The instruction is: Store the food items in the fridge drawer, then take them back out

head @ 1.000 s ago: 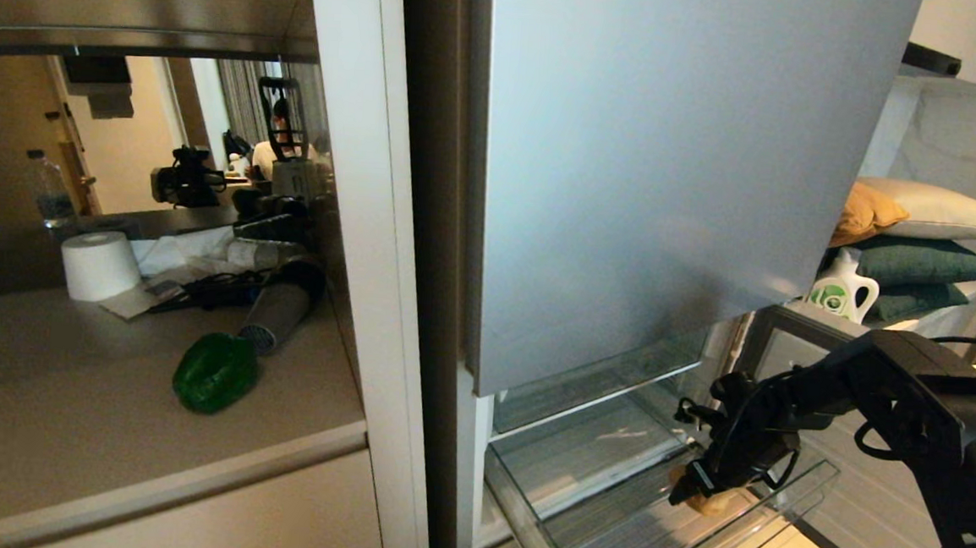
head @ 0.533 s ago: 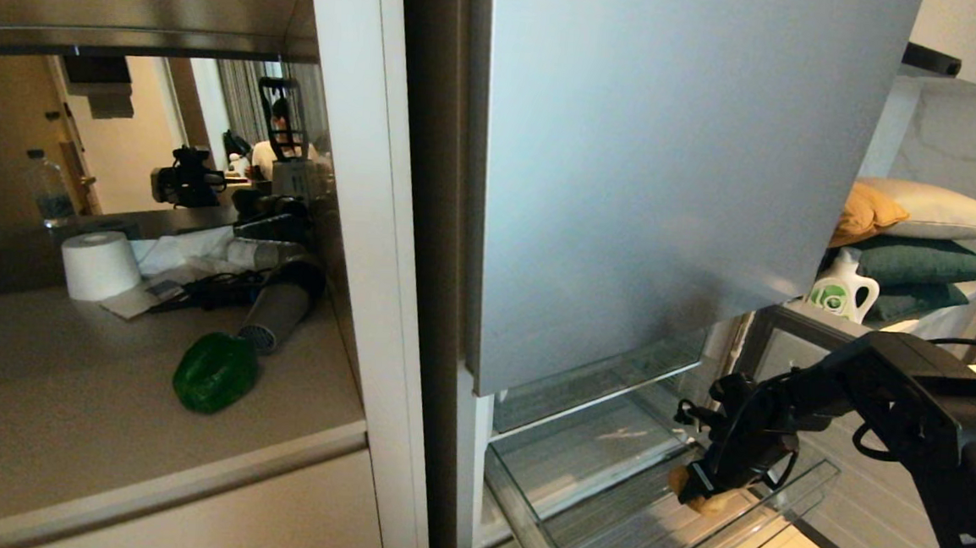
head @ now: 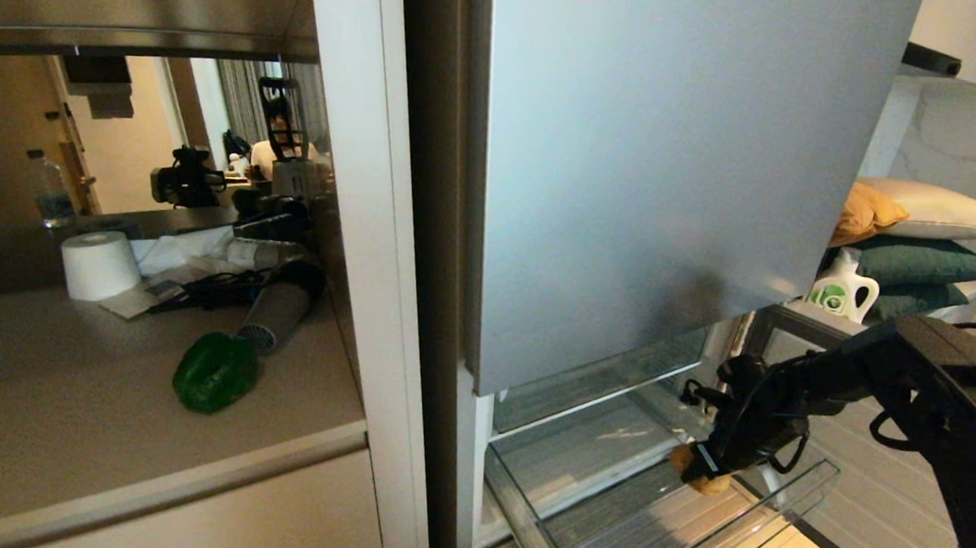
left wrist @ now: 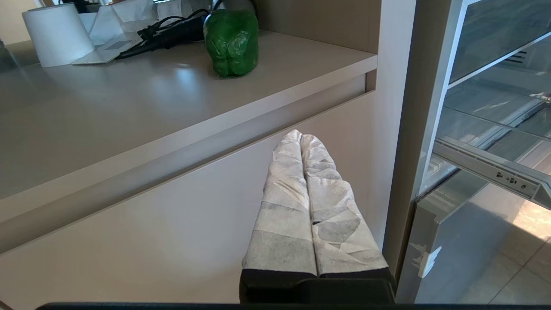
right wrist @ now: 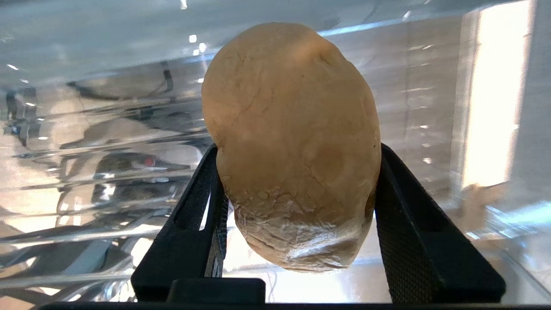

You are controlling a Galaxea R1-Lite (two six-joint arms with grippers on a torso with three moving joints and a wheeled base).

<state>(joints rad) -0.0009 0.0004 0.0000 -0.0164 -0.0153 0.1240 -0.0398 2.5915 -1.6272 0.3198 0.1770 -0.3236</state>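
Head view: no legible writing anywhere.

Tan potato (right wrist: 292,142) between tool (right wrist: 297,172) fingers

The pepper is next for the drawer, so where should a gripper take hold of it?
Probably across the middle of the green pepper, coming from above or the counter's open front edge. It lies on its side, lobed and glossy, and the hair dryer crowds its back.
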